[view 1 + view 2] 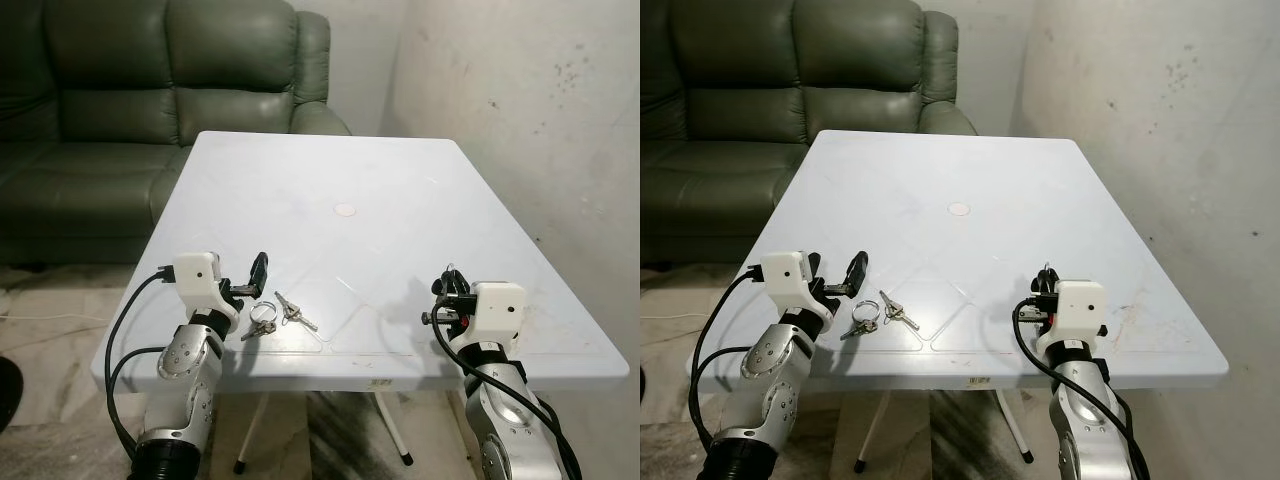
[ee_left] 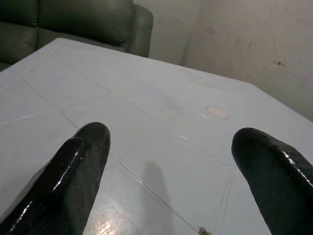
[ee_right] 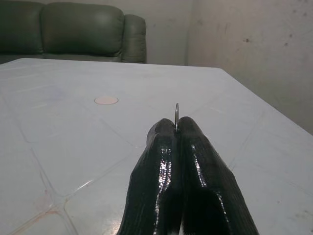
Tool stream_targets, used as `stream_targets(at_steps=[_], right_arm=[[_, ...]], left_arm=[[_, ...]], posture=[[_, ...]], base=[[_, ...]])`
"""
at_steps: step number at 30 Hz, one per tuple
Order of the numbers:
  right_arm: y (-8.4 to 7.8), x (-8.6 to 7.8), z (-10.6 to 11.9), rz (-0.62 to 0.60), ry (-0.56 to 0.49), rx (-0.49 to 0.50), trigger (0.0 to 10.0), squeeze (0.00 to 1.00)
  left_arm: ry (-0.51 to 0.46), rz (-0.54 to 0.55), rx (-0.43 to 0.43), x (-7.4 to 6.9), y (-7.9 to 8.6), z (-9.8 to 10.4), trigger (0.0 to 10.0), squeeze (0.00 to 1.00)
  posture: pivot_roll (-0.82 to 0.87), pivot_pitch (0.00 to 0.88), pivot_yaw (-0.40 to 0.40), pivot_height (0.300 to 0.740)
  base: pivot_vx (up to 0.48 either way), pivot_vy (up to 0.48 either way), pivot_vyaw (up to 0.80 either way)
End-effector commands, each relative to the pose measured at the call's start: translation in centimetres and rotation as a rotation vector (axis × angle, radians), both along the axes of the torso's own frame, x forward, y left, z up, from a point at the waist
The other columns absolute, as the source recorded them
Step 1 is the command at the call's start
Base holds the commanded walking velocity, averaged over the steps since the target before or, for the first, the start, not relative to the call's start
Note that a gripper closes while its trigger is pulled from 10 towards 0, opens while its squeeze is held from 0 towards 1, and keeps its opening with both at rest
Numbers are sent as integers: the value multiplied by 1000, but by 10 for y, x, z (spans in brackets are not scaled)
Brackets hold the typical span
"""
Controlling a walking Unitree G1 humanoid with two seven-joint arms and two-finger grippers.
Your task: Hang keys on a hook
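Observation:
A bunch of silver keys [image 1: 283, 311] on a ring lies flat on the white table [image 1: 330, 160], near its front edge on the left. Just behind and left of the keys, my left gripper [image 1: 249, 280] is open and low over the table, with nothing between its fingers [image 2: 80, 161]. In the left wrist view a key tip [image 2: 202, 230] shows at the frame's edge. Over the front right of the table, my right gripper [image 3: 176, 128] is shut on a thin metal hook [image 3: 176, 111] that sticks up from the fingertips [image 1: 452, 283].
A dark green leather sofa [image 1: 150, 100] stands behind the table on the left. A stained pale wall [image 1: 540, 110] runs close along the table's right side. A small round pink mark [image 1: 345, 209] sits mid-table. Tiled floor shows at the left.

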State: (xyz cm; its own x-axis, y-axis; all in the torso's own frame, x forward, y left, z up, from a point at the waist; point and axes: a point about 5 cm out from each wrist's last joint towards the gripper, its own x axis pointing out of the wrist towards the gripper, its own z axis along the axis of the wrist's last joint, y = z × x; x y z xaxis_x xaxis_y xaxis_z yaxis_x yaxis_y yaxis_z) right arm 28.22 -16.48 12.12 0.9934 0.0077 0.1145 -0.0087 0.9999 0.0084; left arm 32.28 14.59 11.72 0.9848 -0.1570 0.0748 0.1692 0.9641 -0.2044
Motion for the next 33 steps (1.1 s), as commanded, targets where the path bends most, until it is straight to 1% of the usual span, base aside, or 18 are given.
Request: stream_targets(at_steps=[1,9,14,19,21,25,33], right_arm=[[-2,1,3,-8,-17,-12,10000,0],[-1,2,2,0,-16,-13,10000,0],[0,2,2,4,-13,-13,10000,0],[0,2,1,6,-12,-14,10000,0],[0,2,1,6,-11,-15,10000,0],[0,2,0,6,-8,-17,10000,0],[0,2,1,7,-13,-22,10000,0]], left_arm=[[-14,-5,16,3,0,4,10000,0],[-21,-9,36,1,-1,2,10000,0],[-18,-14,33,1,-1,2,10000,0],[-40,5,-13,0,-1,4,10000,0],[-32,3,-50,0,-1,4,10000,0],[-28,17,-1,1,0,4,10000,0],[-30,22,-4,0,0,4,10000,0]], posture=[[-12,0,-28,740],[-8,0,-29,740],[-8,0,-31,740],[-8,0,-32,740],[-9,0,-32,740],[-7,0,-33,740],[-9,0,-36,740]], base=[[0,0,-725],[0,0,-727],[0,0,-725],[0,-429,-724],[0,0,-725],[0,0,-719],[0,0,-719]])
